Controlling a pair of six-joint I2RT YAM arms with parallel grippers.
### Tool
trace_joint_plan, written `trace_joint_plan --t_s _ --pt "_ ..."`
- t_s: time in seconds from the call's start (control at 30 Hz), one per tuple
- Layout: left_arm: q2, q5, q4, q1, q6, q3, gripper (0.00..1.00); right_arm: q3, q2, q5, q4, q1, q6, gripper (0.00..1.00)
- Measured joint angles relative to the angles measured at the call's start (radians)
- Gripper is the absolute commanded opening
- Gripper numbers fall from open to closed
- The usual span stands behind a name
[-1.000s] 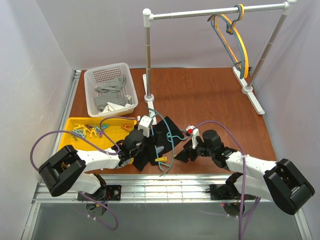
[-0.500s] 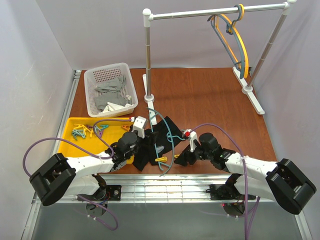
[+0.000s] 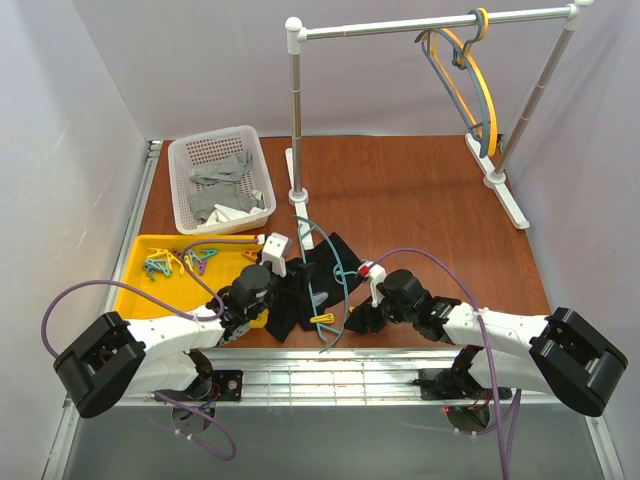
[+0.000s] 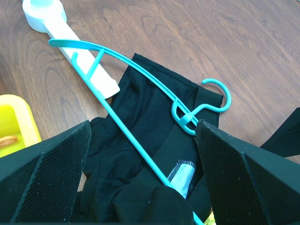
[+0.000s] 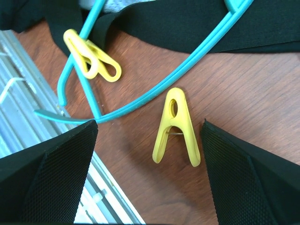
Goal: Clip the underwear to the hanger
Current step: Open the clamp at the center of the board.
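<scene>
With the right gripper spread open either side of the loose yellow clothespin at frame centre, it should pinch the peg's splayed legs squarely, while the left gripper, also open, hovers over the black underwear under the teal hanger mid-frame
</scene>
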Motion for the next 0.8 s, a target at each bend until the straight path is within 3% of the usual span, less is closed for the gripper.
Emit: trace_joint_plan --t_s 0.43,0.53,0.8 --pt "-0.019 0.018 0.002 0.005 0.000 -0.001 0.82 0.032 0.007 0.185 -0.061 0.064 0.132 0.72" --pt "-0.019 0.023 0.002 0.005 0.000 -0.002 0.82 0.034 0.000 0.211 -0.078 0.069 0.161 0.64" --pt "-0.029 0.033 0.003 0.006 0.000 -0.016 0.82 0.034 -0.013 0.272 -0.114 0.089 0.222 0.56"
